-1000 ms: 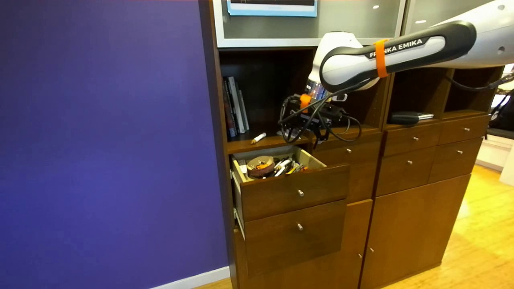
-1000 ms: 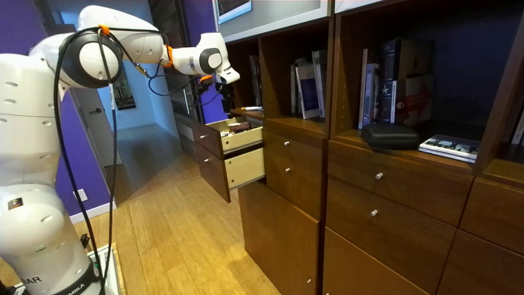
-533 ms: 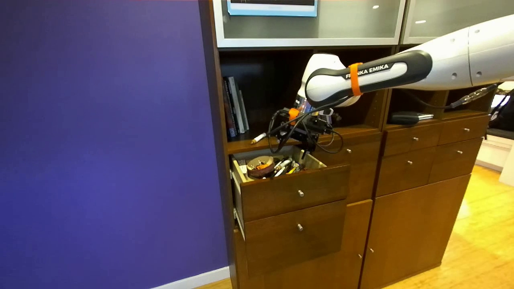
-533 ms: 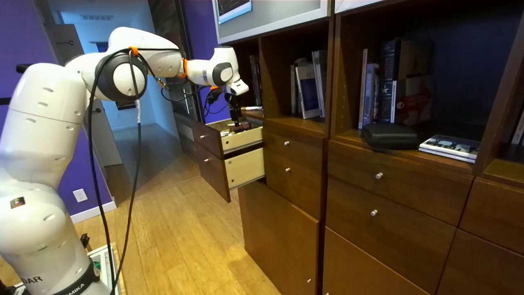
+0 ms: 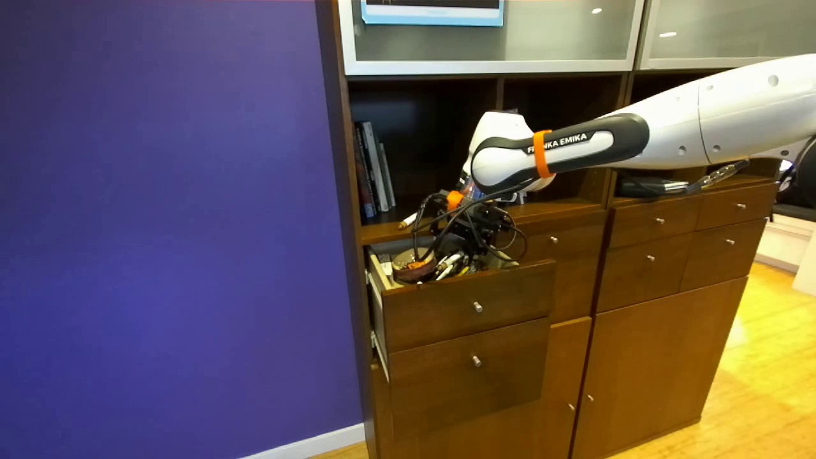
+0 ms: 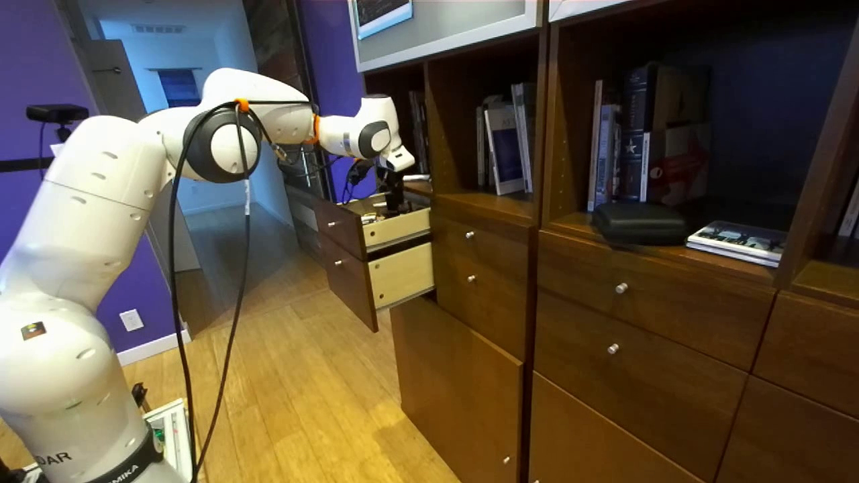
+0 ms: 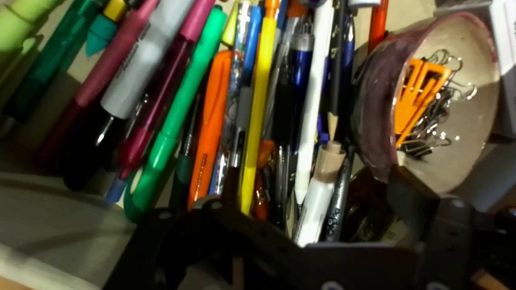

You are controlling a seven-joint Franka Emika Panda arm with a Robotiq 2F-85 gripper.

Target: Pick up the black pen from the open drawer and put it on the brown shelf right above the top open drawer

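The open drawer is packed with pens; its pale side faces an exterior view. My gripper is open, pointing down into the drawer, with its fingers spread above the pens. It also shows over the drawer in an exterior view. A white marker with a tan end and a dark lettered pen lie between the fingers. A black-gripped pen lies to their left. I cannot tell which dark pen is the black pen. The brown shelf is just above the drawer.
A purple bowl of clips stands beside the right finger; it also shows in an exterior view. A white marker lies on the shelf near upright books. A lower drawer is also pulled out.
The arm has moved down and, in an exterior view, to the left. The gripper has gone from in front of the shelf, above the drawer, down into the drawer opening.
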